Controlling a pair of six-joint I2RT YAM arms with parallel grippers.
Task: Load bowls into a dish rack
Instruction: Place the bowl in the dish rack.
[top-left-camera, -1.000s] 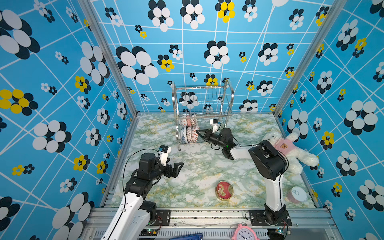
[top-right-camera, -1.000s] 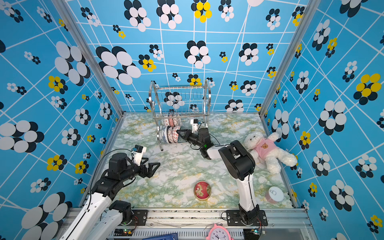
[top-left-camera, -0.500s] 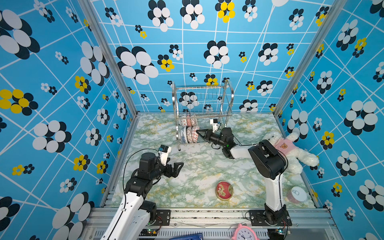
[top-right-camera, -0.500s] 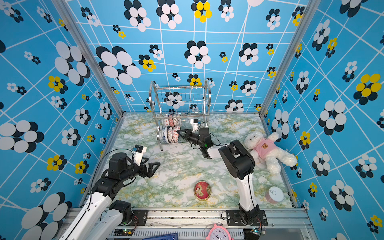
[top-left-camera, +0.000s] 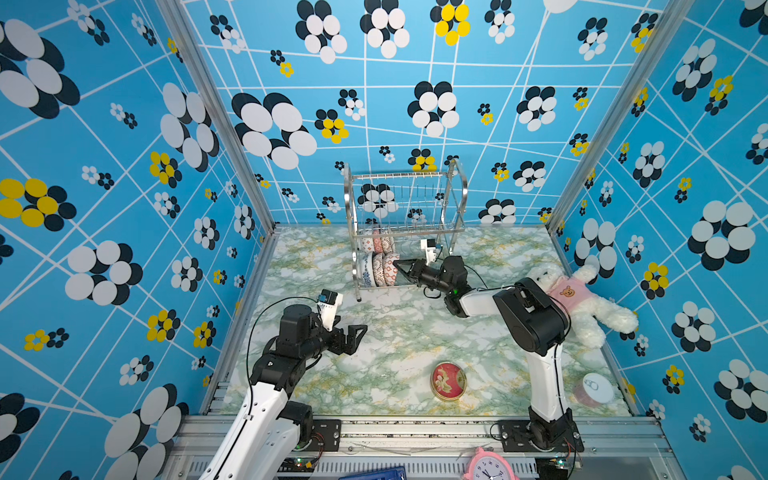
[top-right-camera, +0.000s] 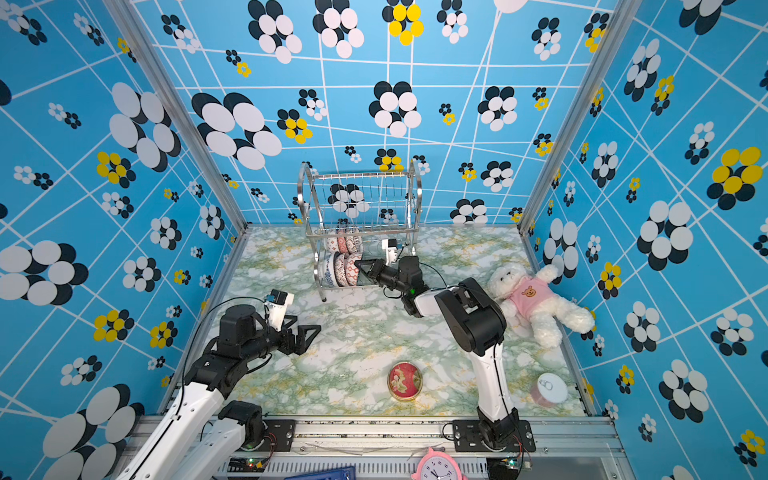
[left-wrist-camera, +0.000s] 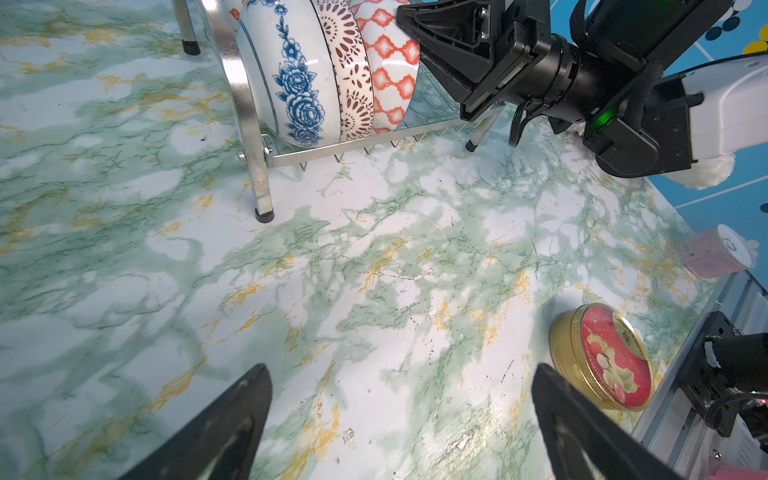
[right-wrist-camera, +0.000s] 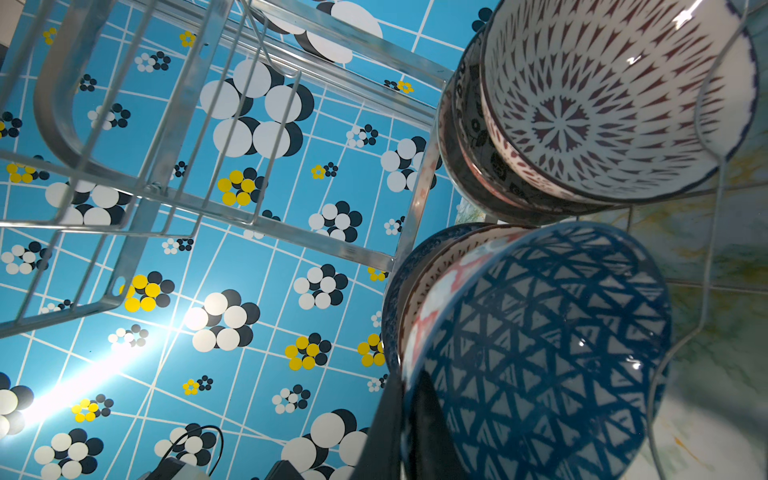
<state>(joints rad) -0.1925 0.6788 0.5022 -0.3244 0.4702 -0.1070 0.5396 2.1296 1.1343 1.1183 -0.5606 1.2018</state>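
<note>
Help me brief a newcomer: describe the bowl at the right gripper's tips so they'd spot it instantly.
Find the steel dish rack by the back wall and look along the front row of its lower tier. The end bowl, nearest the right gripper, wears red-orange diamonds outside, unlike the brown-dotted bowl and blue-flowered bowl beside it.

Shiny steel-wire dish rack (left-wrist-camera: 257, 178), glossy glazed ceramic bowls (left-wrist-camera: 299, 75), smooth marble-print worktop (left-wrist-camera: 374, 249), fluffy plush teddy bear (top-left-camera: 598, 320).
</note>
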